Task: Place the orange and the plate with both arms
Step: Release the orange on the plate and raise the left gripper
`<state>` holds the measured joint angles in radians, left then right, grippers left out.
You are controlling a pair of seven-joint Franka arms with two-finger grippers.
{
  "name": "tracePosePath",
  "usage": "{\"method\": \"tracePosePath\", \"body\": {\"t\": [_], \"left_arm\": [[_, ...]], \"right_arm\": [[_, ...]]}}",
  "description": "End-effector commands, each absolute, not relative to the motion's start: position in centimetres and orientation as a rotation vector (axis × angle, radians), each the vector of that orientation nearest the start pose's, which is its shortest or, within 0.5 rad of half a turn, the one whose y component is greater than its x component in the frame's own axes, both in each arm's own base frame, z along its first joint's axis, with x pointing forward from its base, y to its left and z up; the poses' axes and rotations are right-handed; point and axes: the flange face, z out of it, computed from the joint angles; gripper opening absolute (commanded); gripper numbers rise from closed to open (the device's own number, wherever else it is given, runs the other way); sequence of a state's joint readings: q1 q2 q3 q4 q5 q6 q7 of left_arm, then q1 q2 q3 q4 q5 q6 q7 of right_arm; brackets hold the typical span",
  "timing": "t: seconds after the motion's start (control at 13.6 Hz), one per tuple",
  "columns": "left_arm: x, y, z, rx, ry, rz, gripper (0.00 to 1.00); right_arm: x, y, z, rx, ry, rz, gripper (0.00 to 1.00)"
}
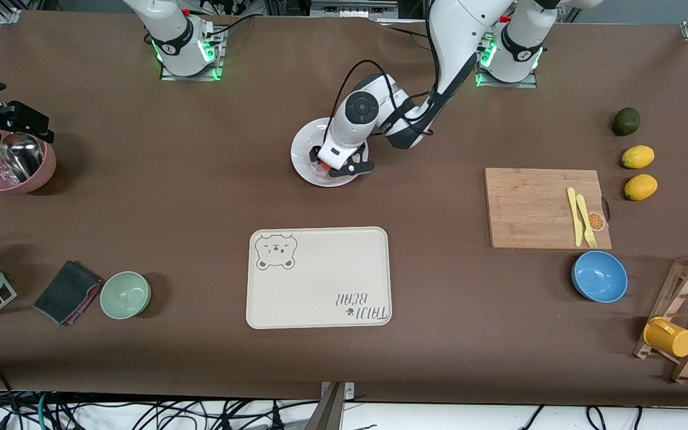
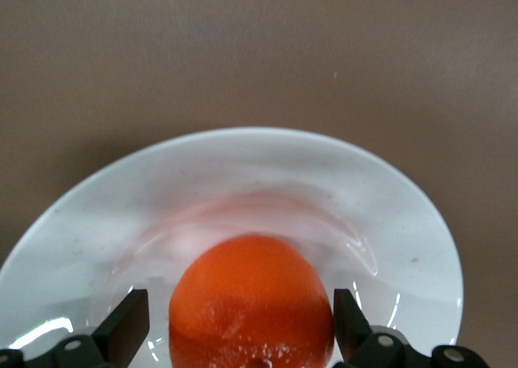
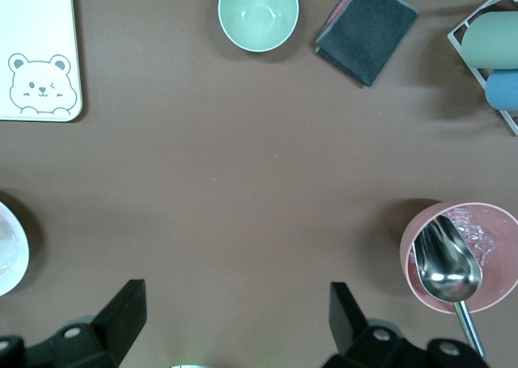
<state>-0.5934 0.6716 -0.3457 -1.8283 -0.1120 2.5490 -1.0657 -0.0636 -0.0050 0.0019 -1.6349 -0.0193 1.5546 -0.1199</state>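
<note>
Left gripper (image 1: 344, 166) low over plate (image 1: 303, 149), fingers (image 2: 125, 327) spread wide either side of orange (image 2: 252, 303), not touching it. Orange sits on plate, farther from camera than tray (image 1: 319, 278).

My worries: fruit rolls if one pad lands first (round, slick dish); plate skids.

Right gripper (image 3: 231, 323) waits over bare table near pink bowl (image 3: 463, 259), spread wide, empty.

Front view: orange mostly hidden under gripper.

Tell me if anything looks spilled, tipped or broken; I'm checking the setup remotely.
Nothing stands out. The orange sits on the plate between the open left gripper; the open right gripper waits above bare table.
</note>
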Motion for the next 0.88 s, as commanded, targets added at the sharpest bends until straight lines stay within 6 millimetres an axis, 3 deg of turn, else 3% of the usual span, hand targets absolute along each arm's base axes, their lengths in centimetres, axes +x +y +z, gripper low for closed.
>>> {"method": "tracePosePath", "body": {"t": [0.0,0.22,0.37,0.59,0.81], "left_arm": [[42.8,-50.0,24.2,-3.285,-0.528,0.254,1.0],[46.0,-45.6,31.0,-3.229,-0.593,0.235,1.0],[48.5,-41.4,34.8,-3.191,-0.641,0.227,1.0],[51.4,-34.8,41.0,-3.213,-0.546,0.148,1.0],[53.9,-26.8,46.5,-3.217,-0.505,0.064,1.0]], "right_arm": [[54.4,-3.0,58.8,-3.146,-0.121,0.213,1.0],[54.7,-1.2,57.6,-3.132,-0.166,0.271,1.0],[55.5,1.5,55.8,-3.065,-0.225,0.306,1.0],[55.2,5.0,53.5,-2.917,-0.28,0.43,1.0],[55.7,9.9,48.2,-2.731,-0.316,0.583,1.0]]}}
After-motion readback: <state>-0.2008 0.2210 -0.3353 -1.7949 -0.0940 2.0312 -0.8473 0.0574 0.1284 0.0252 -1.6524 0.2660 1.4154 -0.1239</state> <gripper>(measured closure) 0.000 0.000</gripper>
